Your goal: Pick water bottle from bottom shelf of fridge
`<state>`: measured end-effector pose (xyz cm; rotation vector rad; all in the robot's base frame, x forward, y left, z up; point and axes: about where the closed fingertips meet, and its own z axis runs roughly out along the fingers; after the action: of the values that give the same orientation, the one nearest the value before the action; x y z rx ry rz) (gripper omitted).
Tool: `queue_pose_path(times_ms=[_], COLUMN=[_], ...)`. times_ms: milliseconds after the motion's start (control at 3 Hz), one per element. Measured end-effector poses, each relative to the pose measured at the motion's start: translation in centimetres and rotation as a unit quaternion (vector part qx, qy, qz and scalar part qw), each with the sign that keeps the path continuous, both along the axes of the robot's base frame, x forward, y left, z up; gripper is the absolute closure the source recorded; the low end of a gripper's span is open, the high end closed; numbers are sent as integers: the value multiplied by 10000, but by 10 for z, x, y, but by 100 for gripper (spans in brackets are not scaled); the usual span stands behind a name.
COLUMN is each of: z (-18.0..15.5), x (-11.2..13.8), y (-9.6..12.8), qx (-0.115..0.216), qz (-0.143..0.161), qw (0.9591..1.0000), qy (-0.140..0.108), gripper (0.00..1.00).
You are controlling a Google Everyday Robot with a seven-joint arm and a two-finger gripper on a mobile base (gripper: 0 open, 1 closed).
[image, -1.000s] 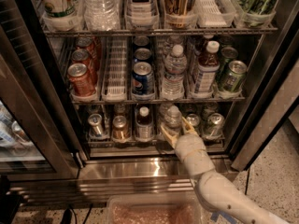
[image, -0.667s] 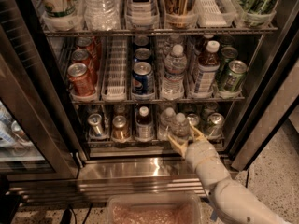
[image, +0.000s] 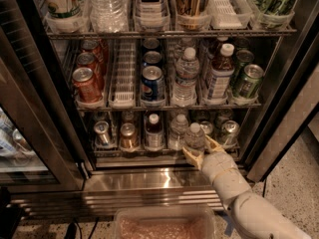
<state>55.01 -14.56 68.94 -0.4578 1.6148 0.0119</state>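
Note:
The fridge (image: 44,108) stands open with wire racks of drinks. On the dim bottom shelf (image: 134,154), my gripper (image: 203,150) is shut on the water bottle (image: 195,135), a small clear ribbed bottle with a white cap. The bottle is upright at the shelf's front edge, just right of centre. One yellowish finger (image: 192,157) shows at its lower left, the other (image: 215,144) at its right. A second small clear bottle (image: 178,130) stands just behind and to the left. My white arm (image: 239,198) comes in from the lower right.
A dark-liquid bottle (image: 153,131) and cans (image: 128,136) stand to the left on the same shelf, another can (image: 229,131) to the right. The stainless grilled base (image: 149,185) lies below. A clear bin (image: 164,224) sits on the floor. The glass door (image: 15,148) hangs open at left.
My gripper has drawn back toward the shelf's front and slightly right, bringing the water bottle with it. The second small bottle behind it now shows.

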Motion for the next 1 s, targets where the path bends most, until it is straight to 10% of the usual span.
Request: queue_pose_path(times_ms=[1000], z=[16], x=[-68], y=[37], qx=[-175], qz=[1302], qw=[9898], qy=[549], gripper=[100])
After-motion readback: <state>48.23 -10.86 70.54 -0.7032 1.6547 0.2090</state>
